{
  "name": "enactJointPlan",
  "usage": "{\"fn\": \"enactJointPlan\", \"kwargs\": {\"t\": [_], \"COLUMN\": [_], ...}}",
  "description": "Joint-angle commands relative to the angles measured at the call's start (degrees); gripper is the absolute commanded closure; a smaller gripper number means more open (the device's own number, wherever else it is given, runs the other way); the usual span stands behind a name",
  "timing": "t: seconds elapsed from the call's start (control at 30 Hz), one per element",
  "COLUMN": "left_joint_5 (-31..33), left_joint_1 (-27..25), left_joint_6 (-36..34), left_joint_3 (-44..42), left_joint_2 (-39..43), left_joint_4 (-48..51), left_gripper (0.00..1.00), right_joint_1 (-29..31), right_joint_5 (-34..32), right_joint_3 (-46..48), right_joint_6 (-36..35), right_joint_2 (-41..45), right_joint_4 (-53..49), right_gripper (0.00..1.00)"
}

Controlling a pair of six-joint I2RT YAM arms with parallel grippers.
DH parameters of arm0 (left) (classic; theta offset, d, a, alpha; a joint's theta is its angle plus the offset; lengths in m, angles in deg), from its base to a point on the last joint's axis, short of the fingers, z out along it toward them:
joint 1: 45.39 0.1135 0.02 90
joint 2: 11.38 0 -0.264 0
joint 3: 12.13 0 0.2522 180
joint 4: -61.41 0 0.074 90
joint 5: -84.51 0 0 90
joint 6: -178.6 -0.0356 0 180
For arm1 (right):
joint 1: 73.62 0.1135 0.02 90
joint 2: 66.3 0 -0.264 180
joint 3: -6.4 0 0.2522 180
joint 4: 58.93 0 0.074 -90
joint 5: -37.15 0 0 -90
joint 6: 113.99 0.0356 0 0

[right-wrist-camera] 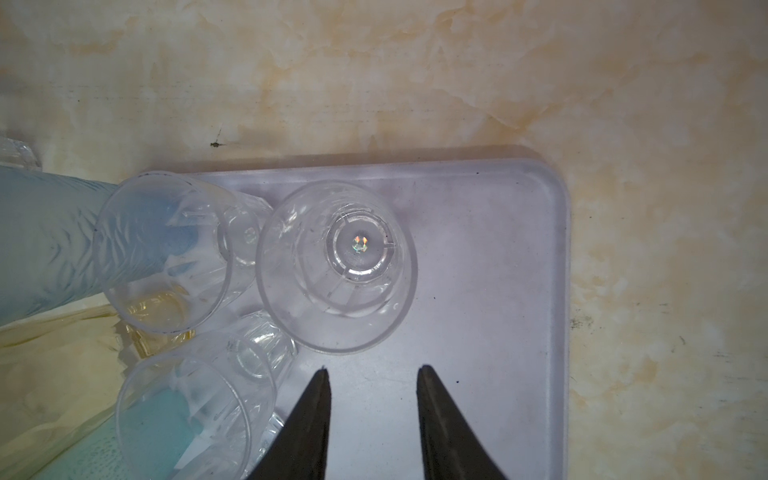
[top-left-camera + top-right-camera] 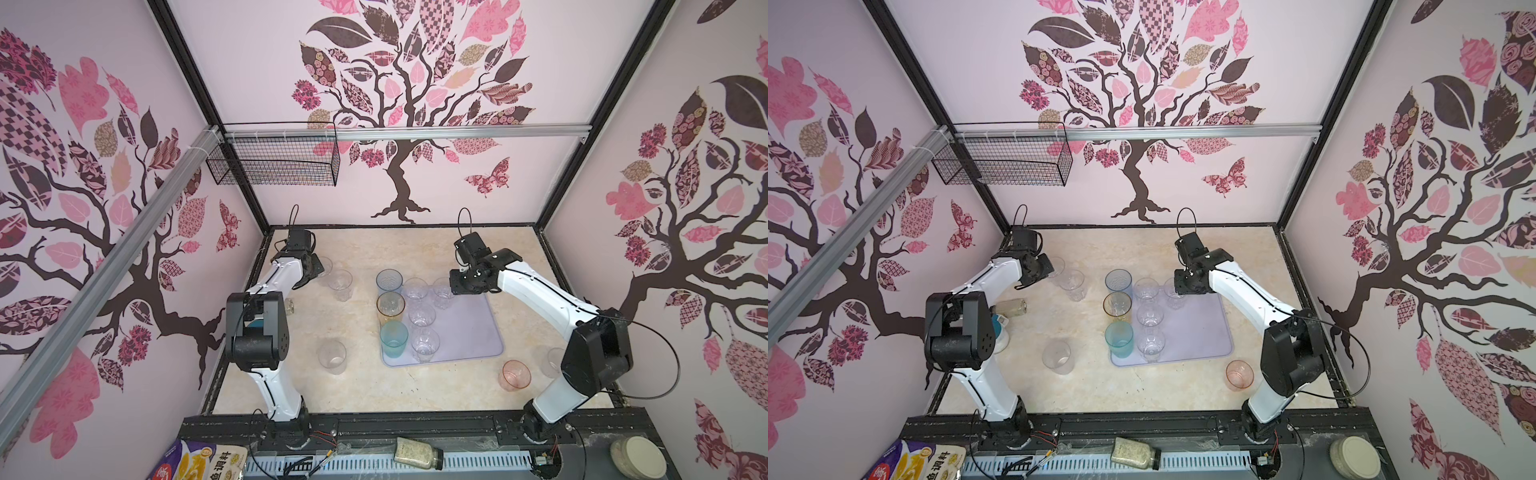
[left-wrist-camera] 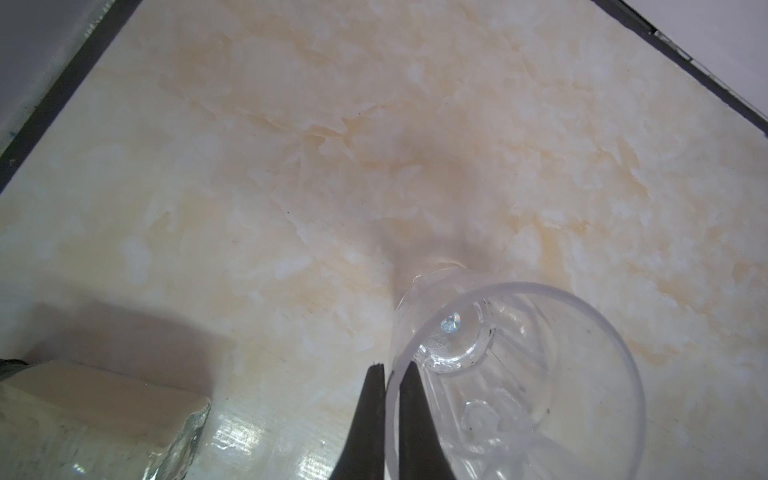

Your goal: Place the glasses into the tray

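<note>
Nearest you, on the black front rail, a capped bottle of grainy stuff lies on its side. A round jar is to its right and a printed bag is at the left.

On the tabletop beyond, the pink glass stands upright near the tray's near right corner. A lone clear tumbler stands at the near left, and a second clear tumbler is half hidden behind your right arm.

The lavender tray lies in the middle. Along its left edge you have the teal glass nearest, then the amber glass, then the blue-grey glass. Whether each one sits fully inside the rim I cannot tell. Just beside them a row of three clear glasses stands upright on the tray, and a fourth clear glass stands by the tray's far edge. Your right jaws hang over the tray near that fourth glass, spread apart with nothing between them.

A small glass bottle lies on its side next to your left arm. Farther back on the left, off the tray, a free-standing clear glass is upright on the tabletop, and behind it is the far-left glass. Your left jaws are pressed together on its rim, pinching the wall from inside and outside.
</note>
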Motion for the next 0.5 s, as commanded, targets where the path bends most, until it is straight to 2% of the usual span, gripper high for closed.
{"fn": "enactJointPlan", "kwargs": {"t": [0.0,0.33,0.47], "left_joint_5": [1.3,4.0,6.1], "left_joint_1": [-0.2,-1.9,-8.2], "left_joint_6": [0.4,-0.5,-2.2], "left_joint_3": [-0.3,-0.8,2.6], "left_joint_2": [4.8,18.4,23.0], "left_joint_4": [-0.3,0.9,2.4], "left_gripper": [1.00,1.00,1.00], "right_joint_1": [0.3,0.3,0.2], "right_joint_5": [-1.1,0.3,1.3], "right_joint_3": [0.1,-1.5,-1.7], "right_joint_6": [-0.4,0.2,1.4], "right_joint_2": [2.7,2.9,3.2], "right_joint_4": [-0.6,-0.5,0.6], "right_gripper": [0.62,0.62,0.61]}}
